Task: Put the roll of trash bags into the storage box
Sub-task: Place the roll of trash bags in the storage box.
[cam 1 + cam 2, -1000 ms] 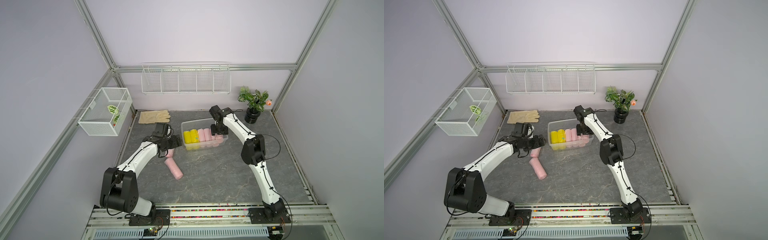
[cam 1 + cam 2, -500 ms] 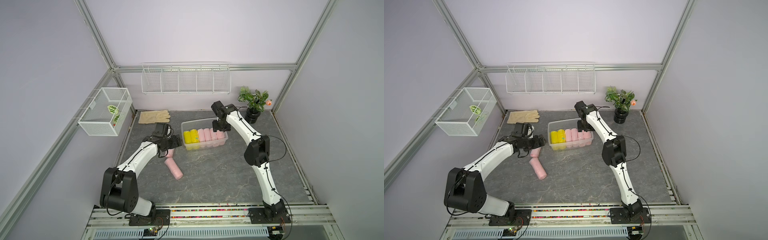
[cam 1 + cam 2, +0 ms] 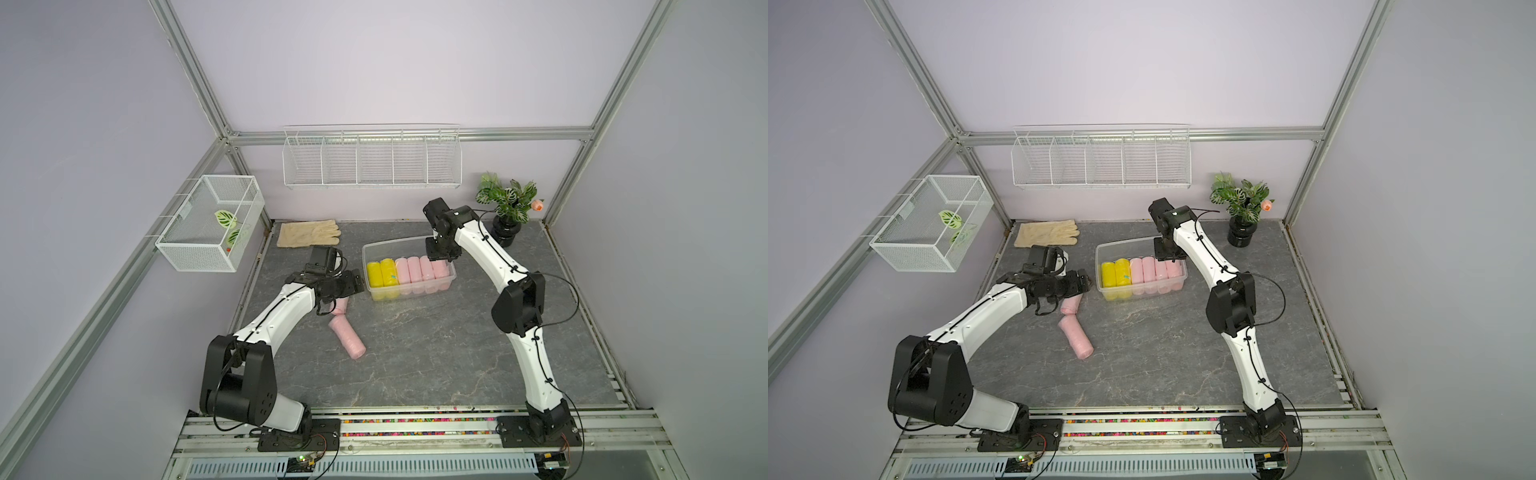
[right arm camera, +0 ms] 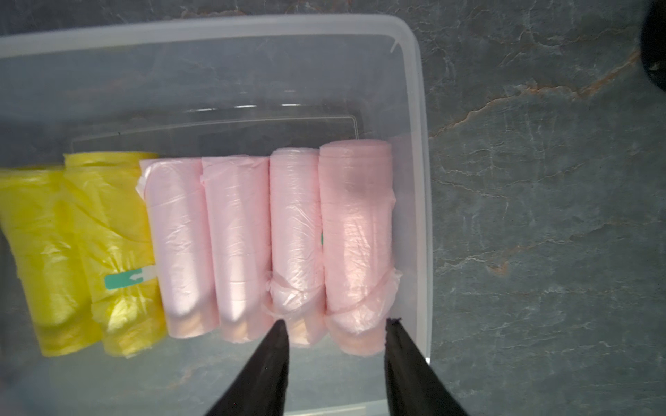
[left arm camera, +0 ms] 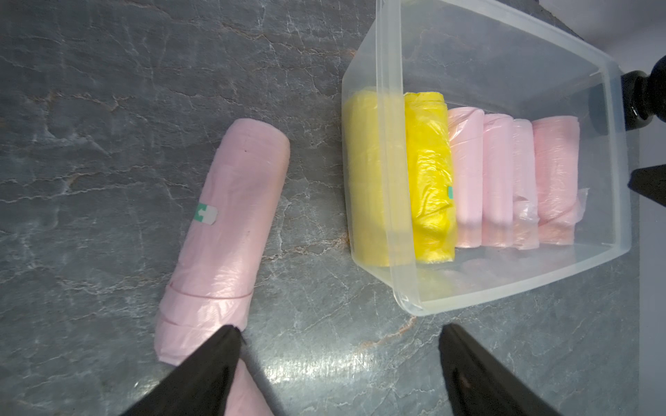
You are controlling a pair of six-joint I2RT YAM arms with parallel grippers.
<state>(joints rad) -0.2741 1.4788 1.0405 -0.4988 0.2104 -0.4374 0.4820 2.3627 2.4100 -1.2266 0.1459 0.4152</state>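
Crowding is the risk — the pink roll (image 5: pixel 223 223) lies on the worktop (image 5: pixel 90 90) left of the storage box (image 5: pixel 504 43) (six rolls (image 4: pixel 234 234) inside), and the spread, empty left fingers (image 5: pixel 201 374) could clip the second roll (image 5: pixel 252 396), while the parted, empty right fingers (image 4: pixel 263 371) hang over the box.

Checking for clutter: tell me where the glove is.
In both top views the beige glove lies flat at the back of the table, on the robot's left, between the hanging wire-mesh basket and the storage box.
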